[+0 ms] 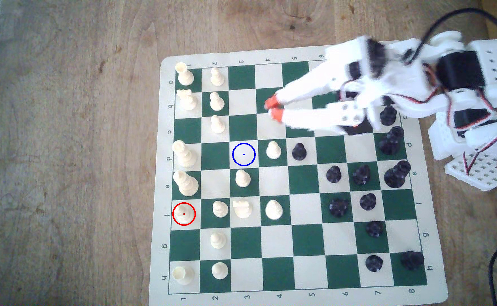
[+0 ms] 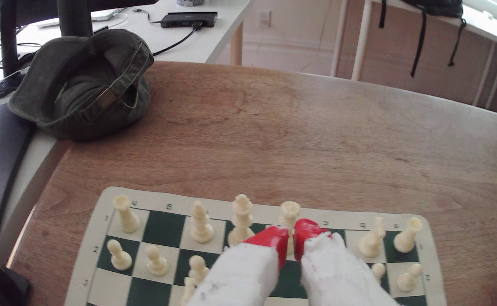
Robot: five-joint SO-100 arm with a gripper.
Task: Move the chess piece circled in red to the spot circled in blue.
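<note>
My red-tipped gripper (image 1: 273,107) hovers nearly closed and empty, well apart from the circled cream bishop (image 1: 183,212) at the board's (image 1: 164,176) left edge in the exterior view; it looks light, rigid and slick, best pinched around its slim middle.

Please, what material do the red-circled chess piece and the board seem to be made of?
The red-circled chess piece looks like cream plastic with a smooth moulded sheen. The board is probably a thin flexible mat, perhaps vinyl: it lies flat, matte, with rounded corners and printed squares.
</note>
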